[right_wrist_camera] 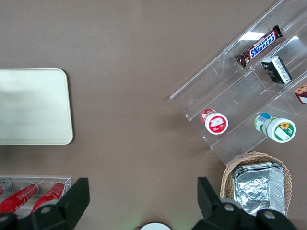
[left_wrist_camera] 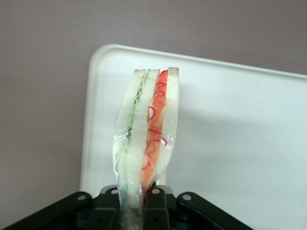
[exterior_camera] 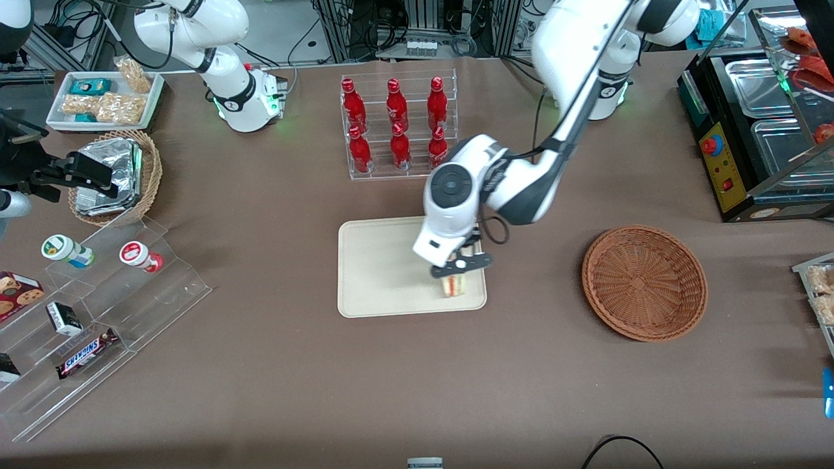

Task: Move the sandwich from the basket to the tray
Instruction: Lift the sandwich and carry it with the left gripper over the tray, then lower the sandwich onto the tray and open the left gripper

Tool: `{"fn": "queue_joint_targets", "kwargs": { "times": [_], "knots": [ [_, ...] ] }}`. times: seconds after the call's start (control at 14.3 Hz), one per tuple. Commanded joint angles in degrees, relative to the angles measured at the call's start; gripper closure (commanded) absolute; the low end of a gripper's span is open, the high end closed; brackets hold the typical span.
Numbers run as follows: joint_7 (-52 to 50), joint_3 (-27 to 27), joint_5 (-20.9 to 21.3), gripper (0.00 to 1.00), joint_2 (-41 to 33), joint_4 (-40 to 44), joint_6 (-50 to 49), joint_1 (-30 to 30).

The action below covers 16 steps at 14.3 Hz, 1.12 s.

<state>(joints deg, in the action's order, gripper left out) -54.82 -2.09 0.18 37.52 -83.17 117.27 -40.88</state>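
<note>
We see the gripper [exterior_camera: 459, 266] over the tray [exterior_camera: 371, 273], its body covering the top of the sandwich [exterior_camera: 454, 284] in the front view. In the left wrist view the sandwich's [left_wrist_camera: 146, 139] gripped end is cut off by the frame edge, as is much of the tray [left_wrist_camera: 240, 143]. We cannot tell whether the sandwich touches the tray.

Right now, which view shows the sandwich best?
The left wrist view: the sandwich is near its middle, layers clear, held in the gripper over the tray. The front view shows it small; the right wrist view misses it.
</note>
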Motion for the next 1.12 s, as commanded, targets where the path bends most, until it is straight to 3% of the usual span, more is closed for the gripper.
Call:
{"fn": "queue_joint_targets", "kwargs": {
  "times": [0.0,0.42,0.49,0.56,0.63,0.91,1.05],
  "knots": [
    [-3.70,0.68,0.00,0.98,6.68,8.63,-0.99,-3.41],
    [-6.09,0.68,0.35,0.95,12.40,12.60,1.64,-7.45],
    [-6.26,0.68,0.35,0.83,12.67,12.51,1.73,-7.46],
    [-7.04,0.68,0.26,0.33,12.67,12.42,1.74,-7.46],
    [-7.23,0.68,0.70,0.00,12.23,12.42,1.65,-7.46],
    [-6.61,1.21,1.05,0.00,6.71,11.55,-2.64,-7.28],
    [-5.04,1.47,4.98,0.00,-0.21,4.81,-3.19,-6.75]
  ]
}}
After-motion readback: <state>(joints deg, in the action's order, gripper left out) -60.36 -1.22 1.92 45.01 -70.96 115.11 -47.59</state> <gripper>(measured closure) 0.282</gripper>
